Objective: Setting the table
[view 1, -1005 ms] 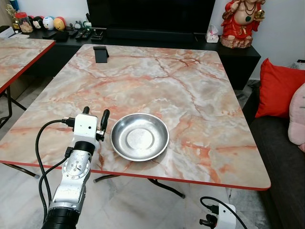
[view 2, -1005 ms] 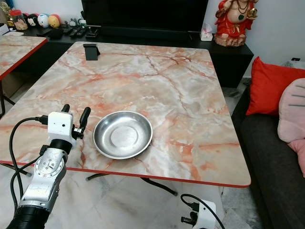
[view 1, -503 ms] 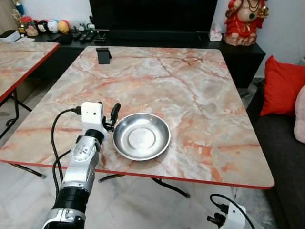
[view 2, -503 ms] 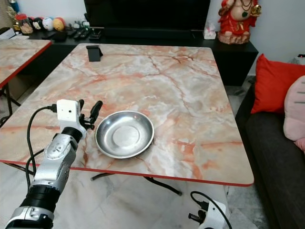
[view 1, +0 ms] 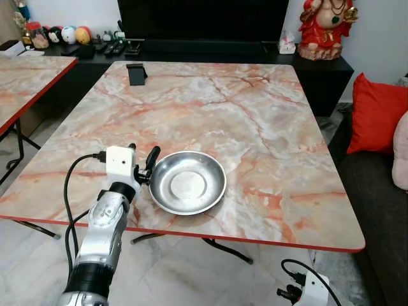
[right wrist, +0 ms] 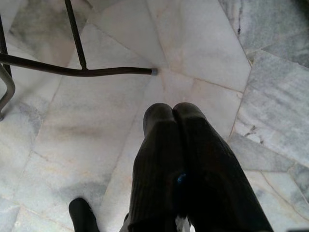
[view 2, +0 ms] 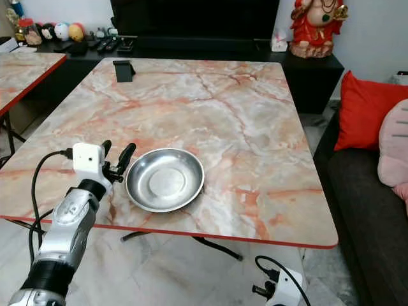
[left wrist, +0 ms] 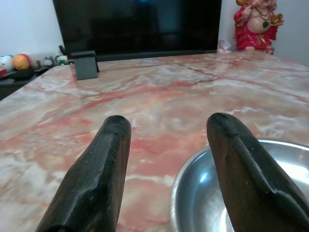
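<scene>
The left gripper (view 1: 141, 155) hovers low over the marble table (view 1: 255, 121), fingers spread wide and holding nothing — one finger (left wrist: 244, 169) sits just above the near-left rim of the steel bowl (view 1: 187, 182). The bowl rests upright near the table's front edge, left of centre. Further back, a small black stand (view 1: 136, 72) sits by the far-left corner. The right gripper (right wrist: 176, 113) hangs idle over the tiled floor (right wrist: 193, 38) — fingers pressed together.
</scene>
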Robot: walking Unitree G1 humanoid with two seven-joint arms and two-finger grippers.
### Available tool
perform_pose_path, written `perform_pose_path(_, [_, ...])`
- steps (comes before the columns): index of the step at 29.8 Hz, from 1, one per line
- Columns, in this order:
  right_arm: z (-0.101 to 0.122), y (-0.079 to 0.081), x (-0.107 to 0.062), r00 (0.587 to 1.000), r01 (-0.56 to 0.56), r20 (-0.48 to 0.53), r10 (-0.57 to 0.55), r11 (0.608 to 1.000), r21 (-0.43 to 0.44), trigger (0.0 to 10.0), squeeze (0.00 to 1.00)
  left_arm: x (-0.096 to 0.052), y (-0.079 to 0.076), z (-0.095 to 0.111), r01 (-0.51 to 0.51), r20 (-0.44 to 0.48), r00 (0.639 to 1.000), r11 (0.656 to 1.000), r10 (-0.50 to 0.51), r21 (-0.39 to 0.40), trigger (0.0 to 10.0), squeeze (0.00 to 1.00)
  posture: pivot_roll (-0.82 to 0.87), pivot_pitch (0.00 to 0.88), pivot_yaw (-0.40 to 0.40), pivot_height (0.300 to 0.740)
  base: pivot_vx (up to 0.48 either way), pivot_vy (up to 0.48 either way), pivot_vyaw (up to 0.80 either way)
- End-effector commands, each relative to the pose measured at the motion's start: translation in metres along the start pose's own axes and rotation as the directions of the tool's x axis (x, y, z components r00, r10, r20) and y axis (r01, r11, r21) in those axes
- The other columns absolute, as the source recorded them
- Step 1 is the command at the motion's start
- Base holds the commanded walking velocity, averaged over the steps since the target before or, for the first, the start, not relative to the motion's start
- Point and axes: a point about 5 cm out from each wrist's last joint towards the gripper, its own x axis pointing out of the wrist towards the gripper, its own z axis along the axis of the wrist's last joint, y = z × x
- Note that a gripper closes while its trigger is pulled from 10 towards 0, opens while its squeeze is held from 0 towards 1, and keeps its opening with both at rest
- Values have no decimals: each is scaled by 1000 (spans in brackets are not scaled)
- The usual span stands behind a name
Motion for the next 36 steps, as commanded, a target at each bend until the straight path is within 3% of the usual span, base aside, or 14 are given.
perform_pose_path(1, [-2,-1,-1,1000,3,-7,-3,1000,-3,10000,0,-2,1,7,1,40,999,1000,-2,15,10000,0,9,0,11,736,0,0,0])
perform_pose_path(10, [-1,-1,0,1000,2,-6,-3,1000,-1,10000,0,3,-4,9,-13,37,999,1000,13,-8,10000,0,7,0,8,736,0,0,0])
perform_pose_path(36, [0,-1,0,1000,5,-7,-5,1000,1,10000,0,7,-4,17,-41,60,997,999,42,-27,10000,0,24,0,4,736,0,409,0])
